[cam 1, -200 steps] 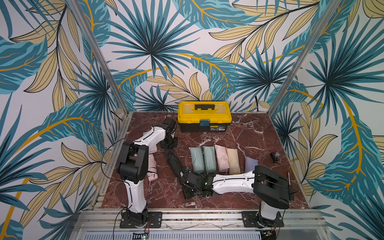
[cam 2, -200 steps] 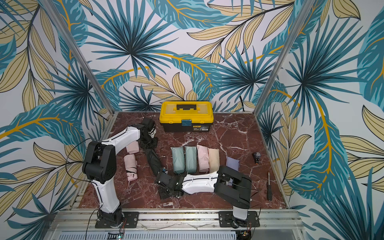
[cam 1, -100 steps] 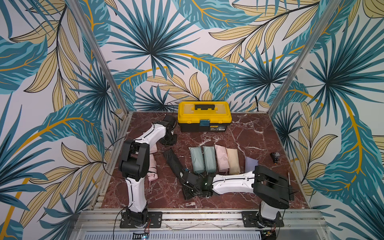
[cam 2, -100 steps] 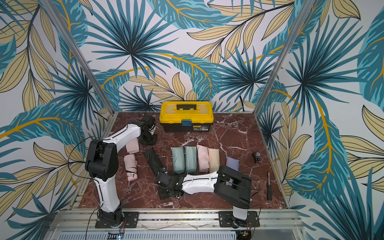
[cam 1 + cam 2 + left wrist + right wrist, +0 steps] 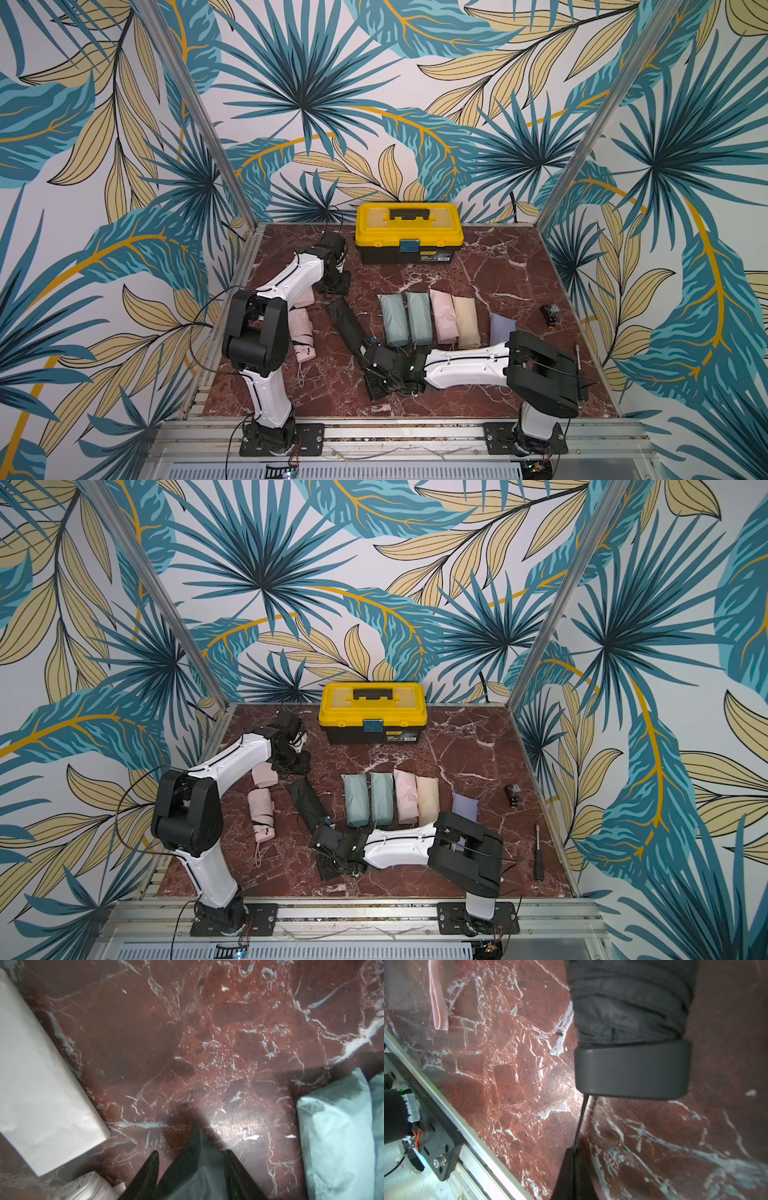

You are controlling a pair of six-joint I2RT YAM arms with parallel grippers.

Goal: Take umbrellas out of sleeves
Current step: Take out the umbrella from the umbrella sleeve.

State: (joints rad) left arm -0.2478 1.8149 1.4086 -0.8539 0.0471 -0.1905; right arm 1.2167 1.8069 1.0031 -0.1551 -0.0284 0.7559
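Since a second ago the left jaws have parted. They were pinched on the far end of the black sleeve, and that end now lies slack between them on the worktop, far left, near the toolbox. Otherwise the left arm has barely shifted, and the right arm has not moved.

The right jaws are together, clamped on the thin loop that hangs from the handle of the black umbrella. We read this as an anchor: one end is held fast so the sleeve can be drawn off the other way, toward the far left.

The umbrella lies slanted, left of centre, with its handle toward the near edge. The handle and the pleats beside it are bare. In both top views the far part looks flat and smooth, so we judge the sleeve only partly off. We cannot tell where its mouth sits.

At the left a pink umbrella lies bare, with a flat pink sleeve just beyond it, so finished pieces seem to gather there. A row of five, still sleeved, waits side by side to the right of the black one, within the right arm's reach.
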